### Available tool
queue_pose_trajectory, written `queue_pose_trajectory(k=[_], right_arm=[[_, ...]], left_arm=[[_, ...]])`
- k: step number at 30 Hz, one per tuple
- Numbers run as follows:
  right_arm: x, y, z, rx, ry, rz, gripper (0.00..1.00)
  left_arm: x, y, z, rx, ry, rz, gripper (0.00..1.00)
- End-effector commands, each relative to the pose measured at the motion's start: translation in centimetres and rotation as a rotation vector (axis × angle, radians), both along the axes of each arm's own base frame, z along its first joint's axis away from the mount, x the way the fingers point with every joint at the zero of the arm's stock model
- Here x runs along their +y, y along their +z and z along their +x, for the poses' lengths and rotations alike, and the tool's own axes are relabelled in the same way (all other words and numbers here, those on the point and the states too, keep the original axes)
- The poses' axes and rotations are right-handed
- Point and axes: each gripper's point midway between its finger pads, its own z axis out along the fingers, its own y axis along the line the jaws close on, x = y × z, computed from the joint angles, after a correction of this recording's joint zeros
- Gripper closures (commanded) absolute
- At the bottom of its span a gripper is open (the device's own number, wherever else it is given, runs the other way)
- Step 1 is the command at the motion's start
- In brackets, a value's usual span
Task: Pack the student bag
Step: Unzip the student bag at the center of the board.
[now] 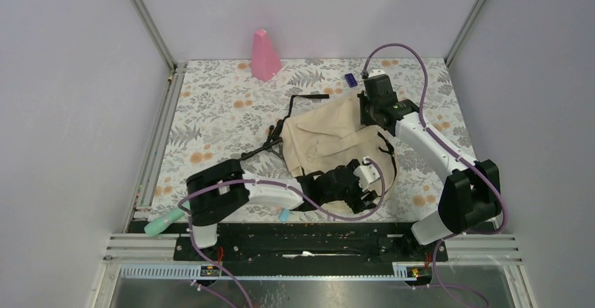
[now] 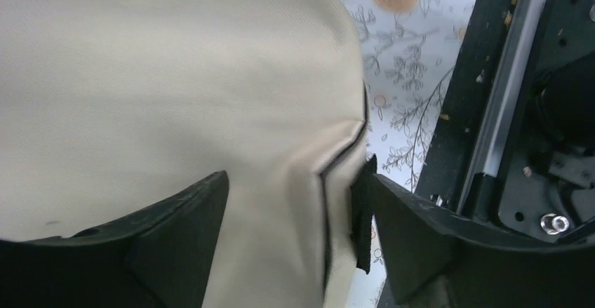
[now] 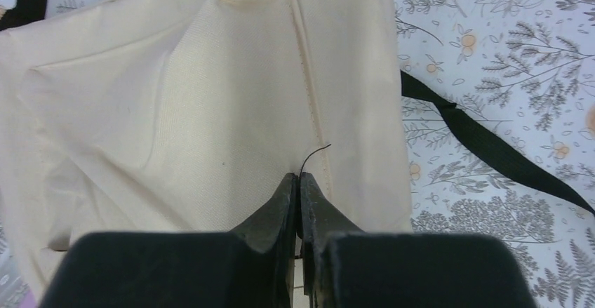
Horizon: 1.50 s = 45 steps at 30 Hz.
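The student bag (image 1: 330,139) lies flat on the flowered table (image 1: 210,111), spread between my two pincers. The right pincer (image 3: 299,185) is closed. A seam of the beige cloth runs straight into its tips, so I judge that it pinches the cloth there (a loose black thread curls out just above the tips). To the right of these tips a black strap (image 3: 484,143) crosses the table. The left pincer (image 2: 295,206) stands open: its fingers are apart, with a fold of the bag in the gap, not squeezed. The black zipper trim touches the right-hand finger.

What worries me is that only one thin pinch holds the bag. If I lift or pull with the right arm, the cloth may slide out of the tips, or the whole bag may drag along. If I close the left pincer here, it may catch both layers of cloth and hold the bag shut instead of opening it.

The left arm lies low and folded along the near edge, its wrist turned toward the near side of the bag. The right arm reaches far forward, with the wrist bent down over the far corner.
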Motion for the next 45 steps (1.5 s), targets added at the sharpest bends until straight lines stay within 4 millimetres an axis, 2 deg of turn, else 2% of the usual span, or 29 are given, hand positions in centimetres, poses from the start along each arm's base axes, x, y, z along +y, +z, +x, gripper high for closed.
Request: queue_pose_trajectory(k=[1, 3, 5, 7, 9, 13, 19, 25, 26, 28, 32, 35, 41, 45], right_arm=[[-1.0, 2.6, 0.6, -0.078, -0.019, -0.092, 1.00], [-1.4, 2.4, 0.7, -0.073, -0.028, -0.104, 1.00], [-1.5, 2.4, 0.7, -0.067, -0.030, -0.092, 1.00], [-1.4, 2.5, 0.7, -0.064, -0.028, -0.069, 1.00], [-1.1, 2.4, 0.8, -0.059, -0.022, -0.051, 1.00], [-0.5, 2.3, 0.8, -0.046, -0.013, -0.017, 1.00], [-0.3, 2.2, 0.7, -0.024, -0.003, -0.011, 1.00], [0.1, 2.4, 0.6, -0.024, 0.043, -0.011, 1.00], [0.2, 2.4, 0.6, -0.025, 0.058, -0.010, 1.00], [1.0, 2.5, 0.6, -0.041, 0.119, 0.001, 1.00], [2.1, 2.1, 0.3, -0.098, 0.199, 0.004, 1.00], [3.0, 2.3, -0.2, -0.128, 0.219, 0.060, 1.00], [7.0, 3.4, -2.0, -0.230, 0.284, 0.191, 1.00], [9.2, 5.9, -3.1, -0.347, 0.282, 0.233, 1.00]], left_arm=[[-0.1, 11.3, 2.1, -0.054, 0.050, -0.223, 0.15], [1.4, 12.9, 2.9, -0.056, 0.083, -0.240, 0.06], [3.5, 12.9, 4.1, -0.047, 0.124, -0.236, 0.02], [5.8, 12.6, 5.8, -0.039, 0.177, -0.225, 0.01], [7.8, 11.4, 7.7, -0.025, 0.239, -0.197, 0.01], [10.3, 9.3, 11.0, 0.002, 0.319, -0.137, 0.01], [10.6, 6.2, 13.6, 0.010, 0.293, -0.118, 0.01], [9.1, 4.4, 15.0, -0.025, 0.243, -0.082, 0.03], [8.8, 3.9, 15.0, -0.017, 0.225, -0.073, 0.09], [8.3, 3.3, 14.9, -0.001, 0.198, -0.070, 0.34], [7.4, 2.0, 14.7, 0.028, 0.155, -0.065, 0.76], [7.1, 1.5, 14.4, 0.049, 0.141, -0.070, 0.98], [6.0, 2.9, 13.6, 0.074, 0.092, -0.132, 1.00], [5.5, 3.6, 13.4, 0.086, 0.078, -0.152, 1.00]])
